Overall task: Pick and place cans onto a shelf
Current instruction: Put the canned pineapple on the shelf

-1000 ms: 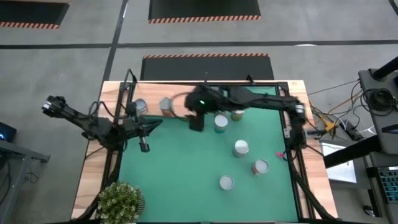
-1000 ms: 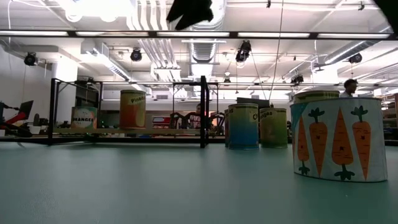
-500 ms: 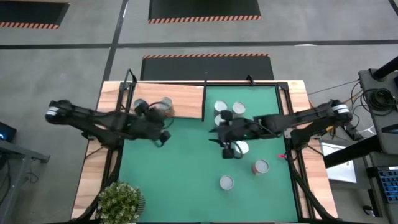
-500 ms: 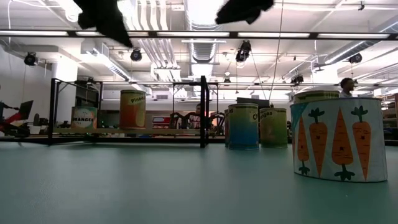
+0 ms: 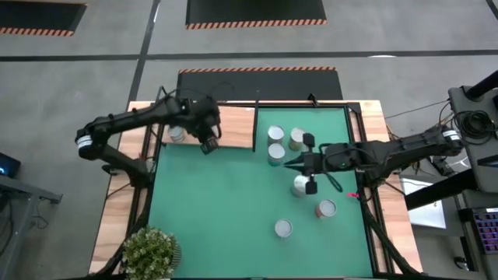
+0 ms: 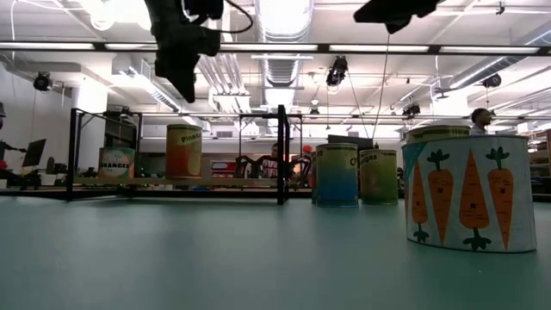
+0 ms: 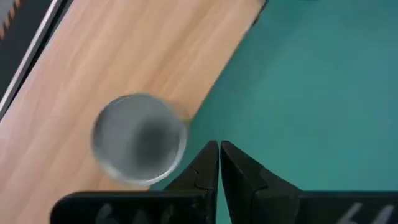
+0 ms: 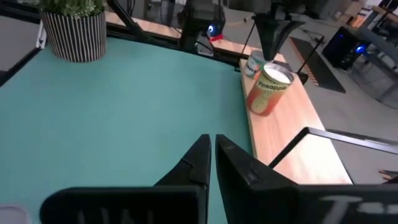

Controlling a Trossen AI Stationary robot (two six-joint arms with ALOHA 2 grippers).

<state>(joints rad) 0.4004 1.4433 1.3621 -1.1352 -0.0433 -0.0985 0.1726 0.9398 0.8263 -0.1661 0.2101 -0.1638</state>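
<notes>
The shelf (image 5: 233, 128) is a light-wood board at the table's far left. One can (image 5: 177, 134) stands on it. A second, the pineapple can (image 8: 268, 87), stands upright on it beside my left gripper (image 7: 218, 151). That gripper is shut, points steeply down and hovers over the shelf's near edge (image 5: 208, 145), touching nothing. My right gripper (image 5: 292, 164) is shut with nothing in it, raised above the mat and pointing toward the shelf. Several cans stand on the green mat: three at the far side (image 5: 275, 134) and three nearer (image 5: 302, 185), among them a carrot can (image 6: 465, 191).
A potted plant (image 5: 149, 250) stands at the near left corner. A black frame (image 6: 281, 153) rises around the shelf. The green mat (image 5: 226, 202) lies bare between the shelf and the plant.
My left gripper has swung from the table's left edge toward the far edge, over the shelf, and tipped from nearly level to pointing steeply down. My right gripper has drawn back from the shelf toward the table's right and near side. No can has moved.
</notes>
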